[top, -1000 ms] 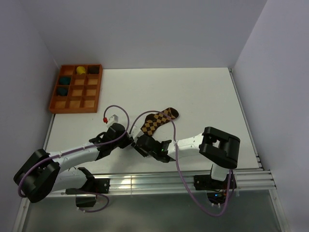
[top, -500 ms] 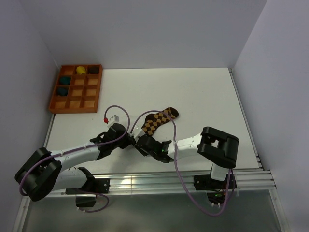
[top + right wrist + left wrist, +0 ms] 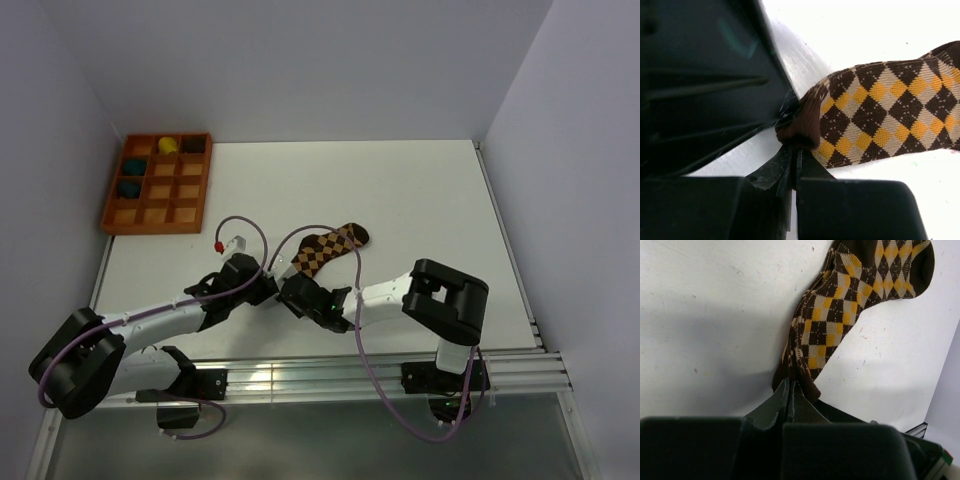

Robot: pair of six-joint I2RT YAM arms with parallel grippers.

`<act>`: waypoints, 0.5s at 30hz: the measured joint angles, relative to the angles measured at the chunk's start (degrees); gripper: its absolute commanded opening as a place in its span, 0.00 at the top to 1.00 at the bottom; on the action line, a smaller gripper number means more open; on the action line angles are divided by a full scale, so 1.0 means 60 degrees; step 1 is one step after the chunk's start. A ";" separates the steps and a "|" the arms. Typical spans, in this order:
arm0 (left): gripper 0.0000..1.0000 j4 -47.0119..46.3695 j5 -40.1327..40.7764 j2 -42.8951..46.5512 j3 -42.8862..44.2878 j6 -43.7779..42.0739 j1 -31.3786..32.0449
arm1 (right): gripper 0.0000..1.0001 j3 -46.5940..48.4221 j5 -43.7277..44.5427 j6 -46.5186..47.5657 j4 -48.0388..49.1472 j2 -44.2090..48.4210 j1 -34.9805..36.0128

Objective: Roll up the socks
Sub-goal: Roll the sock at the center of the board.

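A brown sock (image 3: 325,249) with a yellow and tan argyle pattern lies on the white table, toe toward the far right, cuff toward the arms. My left gripper (image 3: 274,287) and right gripper (image 3: 290,293) meet at the cuff. In the left wrist view the left gripper (image 3: 790,385) is shut on the sock's (image 3: 840,315) brown cuff edge. In the right wrist view the right gripper (image 3: 793,150) is shut on the bunched cuff of the sock (image 3: 880,110), with the left gripper's black body just left of it.
A wooden compartment tray (image 3: 157,183) stands at the far left with rolled socks in it: two teal (image 3: 133,168), one yellow (image 3: 168,145), one dark. A metal rail (image 3: 330,372) runs along the table's near edge.
Both grippers have stayed about where they were, and the right gripper has closed on the cuff.
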State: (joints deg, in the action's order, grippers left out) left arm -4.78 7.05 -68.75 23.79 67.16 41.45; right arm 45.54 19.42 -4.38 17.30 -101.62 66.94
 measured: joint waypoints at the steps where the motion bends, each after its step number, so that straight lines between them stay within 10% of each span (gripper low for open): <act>1: 1.00 0.0004 -0.0004 0.0018 0.0000 -0.0004 0.0000 | 1.00 0.0004 -0.0076 -0.0036 0.0007 0.0004 -0.0051; 8: 0.94 0.0204 0.0040 0.0361 0.0000 -0.0025 -0.0124 | 1.00 0.0004 -0.1887 -0.0426 -0.0302 0.0284 -0.0951; 15: 0.62 0.0572 0.0321 0.1300 0.0000 -0.0171 -0.0601 | 1.00 0.0055 -0.4634 -0.1293 -0.0892 0.0492 -0.2189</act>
State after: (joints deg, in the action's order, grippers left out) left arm -1.34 8.97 -60.95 23.79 66.13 37.85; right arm 45.87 -8.38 -12.14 11.94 -98.67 53.80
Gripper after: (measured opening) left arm 0.282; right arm 0.026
